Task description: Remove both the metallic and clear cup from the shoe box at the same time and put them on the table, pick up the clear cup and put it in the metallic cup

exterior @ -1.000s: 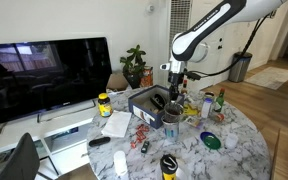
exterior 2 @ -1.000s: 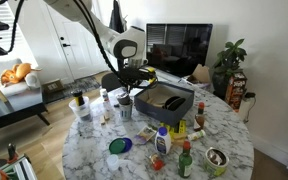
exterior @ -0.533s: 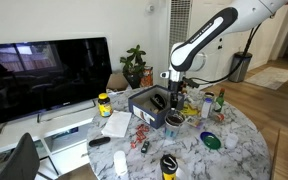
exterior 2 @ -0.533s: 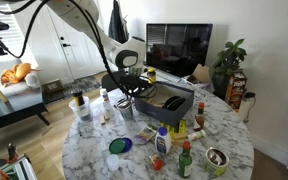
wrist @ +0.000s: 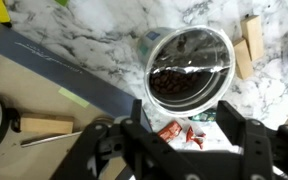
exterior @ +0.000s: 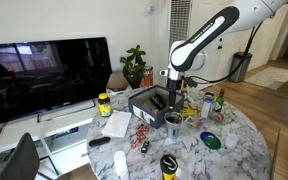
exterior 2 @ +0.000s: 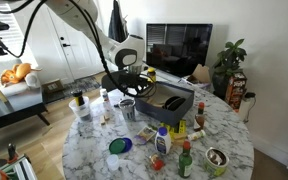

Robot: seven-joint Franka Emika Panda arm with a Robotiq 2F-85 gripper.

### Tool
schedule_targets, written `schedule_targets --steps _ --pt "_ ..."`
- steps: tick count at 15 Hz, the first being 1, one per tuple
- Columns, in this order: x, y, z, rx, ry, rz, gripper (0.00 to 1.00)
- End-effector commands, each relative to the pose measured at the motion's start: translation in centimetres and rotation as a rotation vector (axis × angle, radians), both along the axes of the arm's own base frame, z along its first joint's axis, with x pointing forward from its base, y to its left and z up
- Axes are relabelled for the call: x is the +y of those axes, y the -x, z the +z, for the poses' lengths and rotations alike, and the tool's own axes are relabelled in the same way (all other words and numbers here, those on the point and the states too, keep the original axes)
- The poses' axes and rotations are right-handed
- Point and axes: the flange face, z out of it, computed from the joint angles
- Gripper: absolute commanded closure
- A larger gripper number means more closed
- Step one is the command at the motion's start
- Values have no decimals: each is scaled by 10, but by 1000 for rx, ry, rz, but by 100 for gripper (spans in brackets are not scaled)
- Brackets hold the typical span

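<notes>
On the table (exterior 2: 229,125), at eight o'clock of the shoe box (exterior 2: 169,100) in an exterior view, the metallic cup (exterior 2: 127,108) stands upright. The gripper (wrist: 182,135) hangs above it, jaws spread, holding nothing. The clear cup sits inside the metallic cup.

A dark television (exterior: 46,75) is sitting on a low white stand (exterior: 69,128) against a pale wall, with a potted plant (exterior: 134,66) growing beside it. The round marble table (exterior 2: 234,138) is filling the middle of the room. A white door is set in one wall, and wooden flooring (exterior: 276,105) is catching soft, even light.
</notes>
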Motion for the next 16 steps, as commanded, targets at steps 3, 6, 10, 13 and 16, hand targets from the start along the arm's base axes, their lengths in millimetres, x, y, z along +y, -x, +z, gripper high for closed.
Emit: schedule_targets --steps 3,6,10,13,16 --pt "-2 16 72 -78 48 -88 0" --pt "0 28 115 -101 96 -131 0" --pt "3 48 157 -74 121 -166 0" --pt "5 60 179 -64 135 -161 0" --pt "6 48 182 -80 109 -153 0"
